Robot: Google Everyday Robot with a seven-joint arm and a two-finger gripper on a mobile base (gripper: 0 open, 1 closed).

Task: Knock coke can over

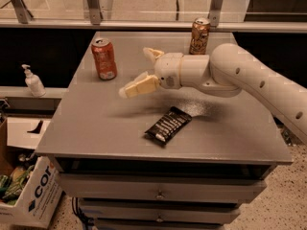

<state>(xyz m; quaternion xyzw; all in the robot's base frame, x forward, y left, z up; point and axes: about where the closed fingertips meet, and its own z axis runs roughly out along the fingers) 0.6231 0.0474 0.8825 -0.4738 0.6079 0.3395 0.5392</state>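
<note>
On the gray table (96, 128), coke can (104, 59) stands upright; gripper (142, 71), fingers (136, 86) spread wide, holding nothing, hovers near at its 4 o'clock.

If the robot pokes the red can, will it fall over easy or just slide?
It probably tips easily: the coke can stands upright, tall and narrow. Once down it would likely roll, being round, on the smooth flat table. A push near the top should tip it rather than slide it; the open gripper hovers close beside it, not touching.
</note>
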